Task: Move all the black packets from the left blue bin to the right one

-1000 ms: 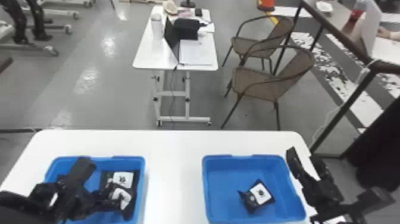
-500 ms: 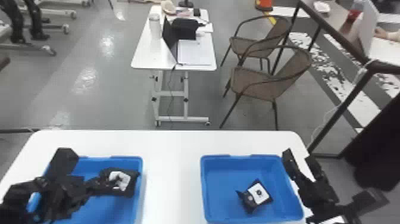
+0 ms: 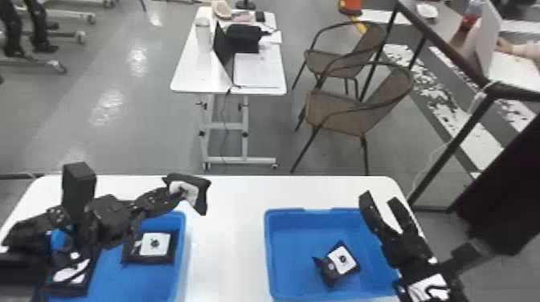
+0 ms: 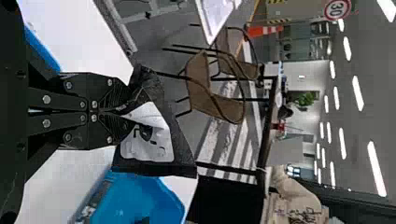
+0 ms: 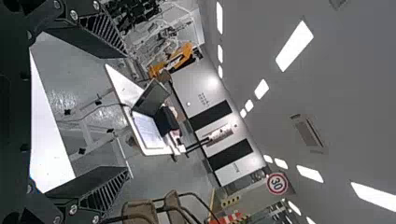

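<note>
Packet (image 3: 192, 193) has moved up out of left bin (image 3: 183, 241), gripped by left claw (image 3: 176, 192) near bin's far right corner. Transfer step; next, carry right, lower into right bin (image 3: 270, 257), release. Right claw (image 3: 379, 198) parked right, open.

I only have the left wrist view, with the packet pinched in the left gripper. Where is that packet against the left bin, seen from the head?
Observer: From the head, the packet in the left gripper shows just past the left bin's far right corner, with white table behind most of it.
Operator: Any more to fetch from the left bin?
Observer: Yes, another packet lies inside near its right wall, white label up. The arm covers part of the bin, so I can't rule out more.
Operator: And where's the right gripper?
Observer: The right gripper is at the right side of the right bin, fingers apart, nothing between them.
</note>
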`<act>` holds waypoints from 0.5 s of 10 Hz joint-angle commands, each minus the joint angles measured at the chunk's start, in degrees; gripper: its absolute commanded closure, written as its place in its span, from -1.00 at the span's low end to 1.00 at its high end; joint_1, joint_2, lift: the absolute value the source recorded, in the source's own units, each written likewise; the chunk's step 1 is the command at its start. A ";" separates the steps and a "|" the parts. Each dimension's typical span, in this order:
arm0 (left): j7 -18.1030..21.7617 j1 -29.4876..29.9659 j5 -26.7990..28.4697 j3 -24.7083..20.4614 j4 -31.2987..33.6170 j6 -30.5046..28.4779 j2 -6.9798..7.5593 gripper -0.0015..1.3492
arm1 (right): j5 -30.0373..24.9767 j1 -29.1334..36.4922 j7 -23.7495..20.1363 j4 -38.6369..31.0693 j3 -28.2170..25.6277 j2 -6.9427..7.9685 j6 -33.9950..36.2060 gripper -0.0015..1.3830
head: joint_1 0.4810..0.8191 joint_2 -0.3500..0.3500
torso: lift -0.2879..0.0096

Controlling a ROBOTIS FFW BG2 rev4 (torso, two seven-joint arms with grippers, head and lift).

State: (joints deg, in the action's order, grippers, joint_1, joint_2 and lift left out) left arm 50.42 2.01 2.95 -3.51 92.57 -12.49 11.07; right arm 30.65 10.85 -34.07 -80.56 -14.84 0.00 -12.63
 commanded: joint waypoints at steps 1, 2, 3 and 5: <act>-1.73 -4.56 -5.59 5.00 -6.70 5.81 0.35 0.77 | -0.59 -2.59 -1.17 1.02 1.39 0.05 0.85 -0.76 | 0.27 -0.40 | 0.94; -2.87 -8.08 -8.05 8.70 -11.53 8.18 0.35 0.77 | -0.76 -4.43 -2.66 2.16 2.45 0.05 0.94 -0.76 | 0.27 -0.41 | 0.94; -3.67 -11.15 -8.58 12.47 -14.70 9.33 0.18 0.77 | -0.76 -5.75 -3.63 2.86 3.68 0.05 1.03 -0.76 | 0.27 -0.43 | 0.94; -3.93 -16.16 -9.11 17.22 -21.64 10.91 -1.58 0.77 | -0.33 -6.54 -3.81 2.77 7.63 0.05 1.29 -0.76 | 0.27 -0.47 | 0.94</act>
State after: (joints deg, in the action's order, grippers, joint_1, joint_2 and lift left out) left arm 46.44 -12.93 -5.92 12.61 72.83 -2.00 10.02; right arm 30.15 4.52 -37.89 -77.79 -8.29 0.00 -11.41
